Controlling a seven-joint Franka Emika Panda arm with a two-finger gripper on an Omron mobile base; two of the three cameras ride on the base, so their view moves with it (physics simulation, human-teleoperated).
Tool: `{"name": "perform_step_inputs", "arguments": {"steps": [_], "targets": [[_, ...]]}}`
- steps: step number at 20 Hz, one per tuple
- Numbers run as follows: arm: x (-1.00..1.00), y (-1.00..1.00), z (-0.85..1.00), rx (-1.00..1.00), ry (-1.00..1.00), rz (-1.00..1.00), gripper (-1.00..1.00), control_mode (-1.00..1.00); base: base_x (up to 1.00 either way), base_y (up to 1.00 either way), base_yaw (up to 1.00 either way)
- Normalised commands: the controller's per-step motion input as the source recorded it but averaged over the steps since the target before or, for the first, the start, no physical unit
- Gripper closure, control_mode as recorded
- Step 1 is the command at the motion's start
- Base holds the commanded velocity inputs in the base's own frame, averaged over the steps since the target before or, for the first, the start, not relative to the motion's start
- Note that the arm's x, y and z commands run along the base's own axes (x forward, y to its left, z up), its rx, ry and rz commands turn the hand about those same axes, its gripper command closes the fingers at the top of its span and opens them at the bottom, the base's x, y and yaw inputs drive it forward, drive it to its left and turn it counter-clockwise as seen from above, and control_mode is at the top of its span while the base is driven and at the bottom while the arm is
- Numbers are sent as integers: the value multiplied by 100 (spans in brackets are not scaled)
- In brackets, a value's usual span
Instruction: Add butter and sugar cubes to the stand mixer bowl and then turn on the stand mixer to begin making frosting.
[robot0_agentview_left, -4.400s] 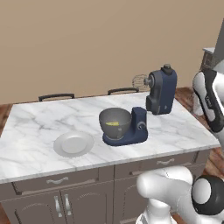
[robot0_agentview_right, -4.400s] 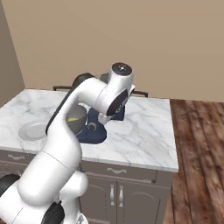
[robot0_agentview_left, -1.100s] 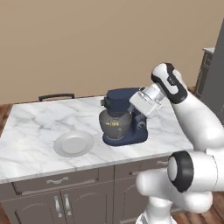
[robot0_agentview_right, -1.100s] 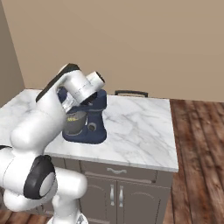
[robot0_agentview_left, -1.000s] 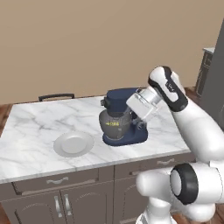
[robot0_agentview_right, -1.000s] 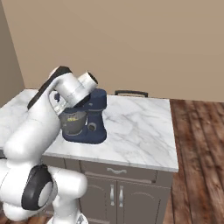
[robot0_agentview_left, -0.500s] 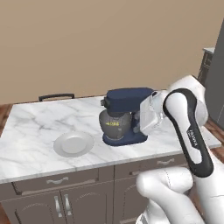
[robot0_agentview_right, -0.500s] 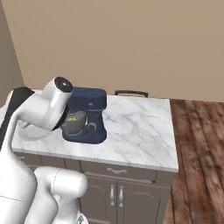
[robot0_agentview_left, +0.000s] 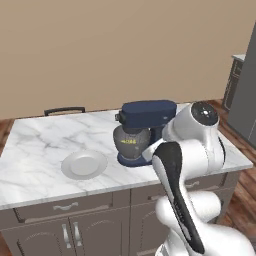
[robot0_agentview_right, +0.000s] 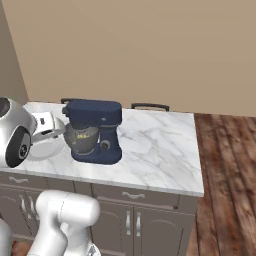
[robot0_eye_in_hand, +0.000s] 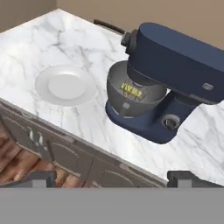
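- Since half a second ago the arm has swung further back from the stand mixer (robot0_agentview_left: 145, 131), its white links now folded low in front of the counter (robot0_agentview_left: 35, 145); the mixer's head, tilted up a few seconds ago, now lies level over the bowl.
- The gripper (robot0_eye_in_hand: 111, 178) hangs off the counter's front edge, looking back at the mixer, with its two finger tips (robot0_eye_in_hand: 37, 178) set wide apart and nothing between them.
- The stand mixer bowl (robot0_eye_in_hand: 133, 97) sits on the mixer's blue base under the head, yellow butter lying inside it.
- A round silver knob (robot0_eye_in_hand: 170, 122) shows on the column's lower part.
- A grey-white plate (robot0_eye_in_hand: 65, 85) lies flat on the marble, just beside the mixer and apart from it.
- The sugar cube cannot be made out.
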Motion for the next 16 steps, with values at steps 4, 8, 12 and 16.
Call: {"name": "perform_step_inputs", "arguments": {"steps": [4, 8, 12, 16], "targets": [[14, -54, 0, -33, -1, -63, -100, -100, 0, 0, 0], [40, -61, 0, -36, 0, -51, -100, -100, 0, 0, 0], [47, -61, 0, -28, 0, -37, -100, -100, 0, 0, 0], [23, -48, -22, -11, 2, -25, -100, -100, 0, 0, 0]]}}
